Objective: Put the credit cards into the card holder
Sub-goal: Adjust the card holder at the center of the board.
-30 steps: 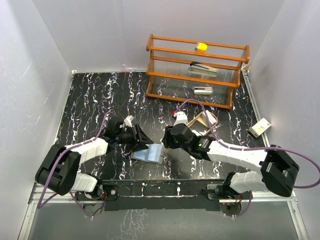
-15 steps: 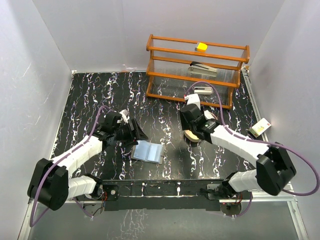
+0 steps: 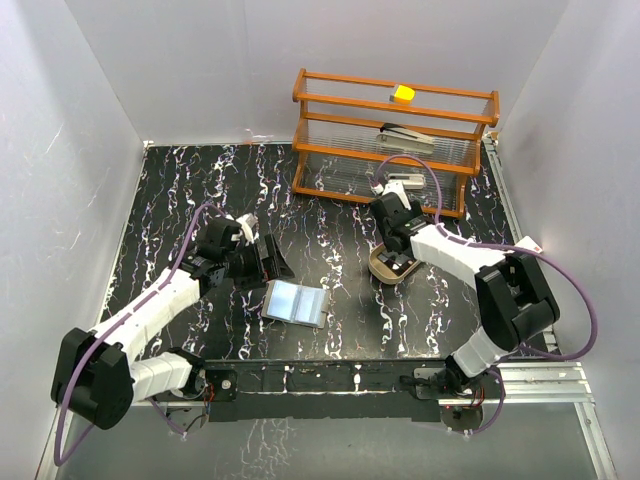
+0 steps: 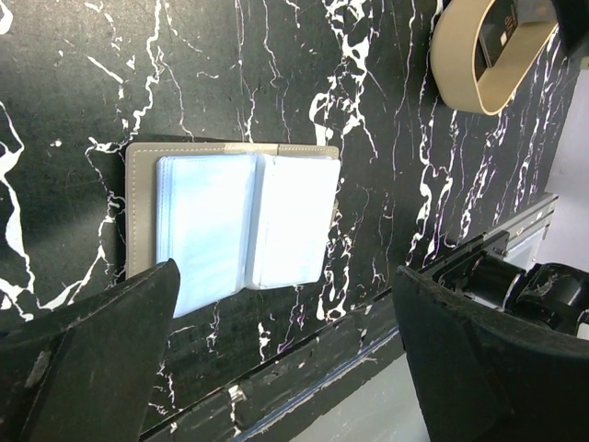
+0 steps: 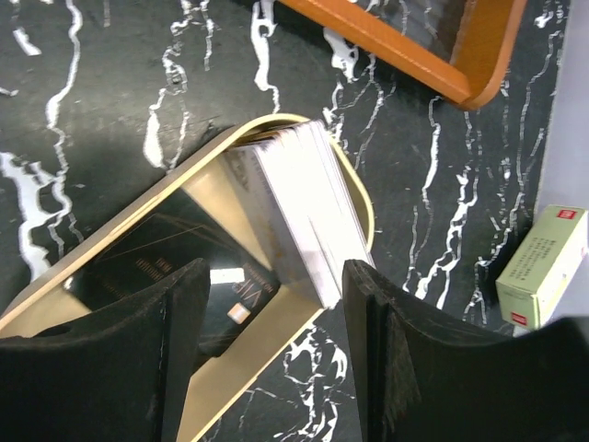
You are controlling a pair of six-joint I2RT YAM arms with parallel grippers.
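The card holder [image 3: 293, 302] lies open and flat on the black, white-veined table [image 3: 190, 190], towards the near edge and between the two arms. From the left wrist view its grey cover shows as a border around two pale blue, clear plastic sleeves, one on each side of the fold. The left gripper [image 3: 275, 262] is just to the left of and slightly beyond the holder, with its jaws spread wide and nothing between them. The fingertips do not touch the table.

To the right, in mid-table, sits a tan oval wooden tray [image 3: 381, 270] that contains the credit cards [image 5: 304, 212]. A stack of whitish cards stands on edge and leans against the tray's far right rim. A dark card [image 5: 166, 258] with faint printing lies flat on the tray floor to their left. The right gripper [image 5: 276, 276] points down over this tray, its jaws partly apart and holding nothing. One finger [image 5: 110, 359] is over the dark card and the other is over the tray's right side.

Beyond the tray stands an orange wooden rack [image 3: 395, 140] with clear panels. It carries a yellow block [image 3: 404, 93] on top and a stapler [image 3: 405, 138] on a middle shelf. A small pale green box [image 5: 543, 267] lies on the table to the right of the tray, well apart from it.
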